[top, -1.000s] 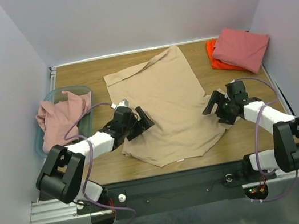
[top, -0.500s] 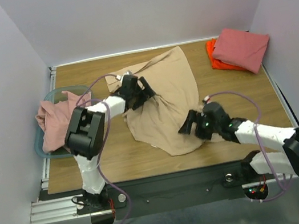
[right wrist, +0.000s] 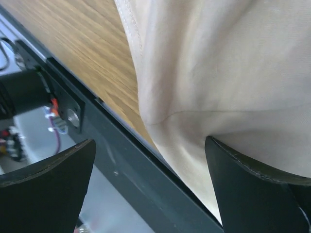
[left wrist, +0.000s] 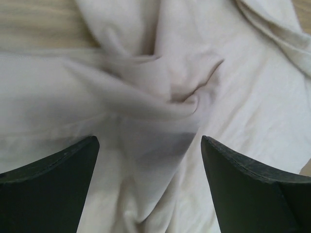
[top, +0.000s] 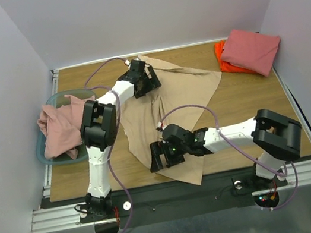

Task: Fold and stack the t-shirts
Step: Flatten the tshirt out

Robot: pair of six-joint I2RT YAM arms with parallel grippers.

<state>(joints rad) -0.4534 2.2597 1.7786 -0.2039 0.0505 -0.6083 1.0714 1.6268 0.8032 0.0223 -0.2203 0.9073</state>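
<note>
Top external view: the tan t-shirt [top: 184,93] lies rumpled and skewed across the middle of the counter [top: 251,114], one corner pointing to the far right and its near end at the counter's front edge. The left pincer [top: 150,80] sits over the shirt's far left part, spread wide. In the left wrist view a bunched ridge of tan cloth runs between its parted fingers [left wrist: 58,179], unclamped. The right pincer [top: 158,157] is low at the shirt's near left edge, also wide open and holding nothing. The right wrist view shows the hemmed edge between its fingers [right wrist: 252,184]; whether they touch the cloth is unclear. The dusty pink t-shirt [top: 56,125] is draped in the teal bin [top: 79,94]. The salmon-red t-shirt [top: 250,48] lies folded on the orange t-shirt [top: 224,63].
</note>
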